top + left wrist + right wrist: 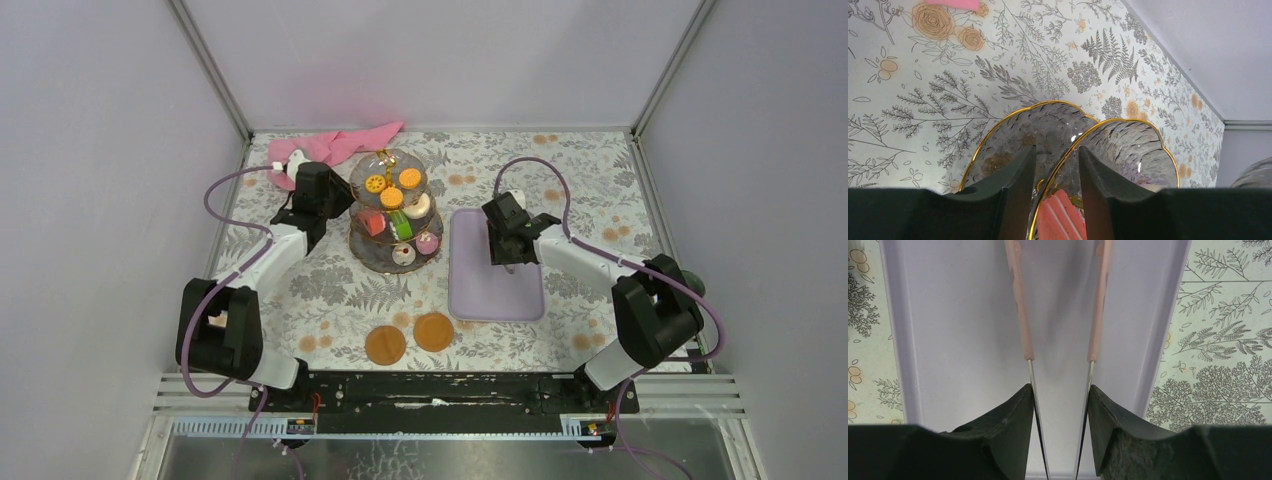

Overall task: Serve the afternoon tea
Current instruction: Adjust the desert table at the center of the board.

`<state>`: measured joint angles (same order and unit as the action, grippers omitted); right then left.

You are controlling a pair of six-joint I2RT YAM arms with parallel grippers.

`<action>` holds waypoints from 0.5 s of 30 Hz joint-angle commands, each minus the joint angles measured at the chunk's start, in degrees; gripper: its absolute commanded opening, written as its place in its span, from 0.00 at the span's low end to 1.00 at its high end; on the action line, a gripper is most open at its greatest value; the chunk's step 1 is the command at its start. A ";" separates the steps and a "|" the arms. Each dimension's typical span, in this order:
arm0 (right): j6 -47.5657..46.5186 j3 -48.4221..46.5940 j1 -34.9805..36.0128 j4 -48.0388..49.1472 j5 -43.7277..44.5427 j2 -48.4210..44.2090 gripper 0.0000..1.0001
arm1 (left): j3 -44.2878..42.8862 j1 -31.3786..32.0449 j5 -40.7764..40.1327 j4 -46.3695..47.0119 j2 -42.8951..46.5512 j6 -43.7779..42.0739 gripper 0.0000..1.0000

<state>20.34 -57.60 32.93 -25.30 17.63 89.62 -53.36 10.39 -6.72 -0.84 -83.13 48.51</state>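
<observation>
Tip-over risk: left fingers (1015,175) sit astride a rim of the glass stand (370,256).
My left gripper (1056,151), on the stand's left flank, has its fingers apart, one on either side of a gold-edged tier. I judge any sideways drag would catch that rim and spill the pastries (392,198). Right of the stand, my right gripper (1060,390) is clamped on the spread pink tongs (1020,315) above the lilac tray (480,300), and they could slip. Two round brown coasters lie off the stand, on its near side.
</observation>
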 commanded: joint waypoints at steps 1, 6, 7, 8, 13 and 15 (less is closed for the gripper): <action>-0.88 -1.51 -0.23 1.57 0.30 1.68 0.48 | -2.07 -0.20 -0.91 0.52 0.87 -0.34 0.45; -1.84 -3.96 -0.21 1.58 0.62 4.57 0.47 | -2.49 -0.20 -1.17 0.17 0.94 -0.37 0.48; -1.92 -4.42 -0.23 1.58 0.64 5.12 0.47 | -2.46 -0.20 -1.37 0.11 1.19 -0.31 0.48; -2.08 -4.78 -0.23 1.49 0.65 5.35 0.47 | -2.49 -0.20 -1.59 -0.02 1.38 -0.27 0.49; -2.54 -5.96 -0.29 1.40 1.52 7.45 0.45 | -1.81 -0.20 -2.95 -0.41 3.19 -0.04 0.50; -2.66 -6.45 -0.32 1.32 1.83 7.98 0.44 | -1.38 -0.19 -3.13 -0.49 3.99 0.30 0.51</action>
<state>18.85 -61.08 32.93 -24.69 17.56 96.66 -53.80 10.39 -7.79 -0.95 -81.87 48.51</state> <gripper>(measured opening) 0.452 0.503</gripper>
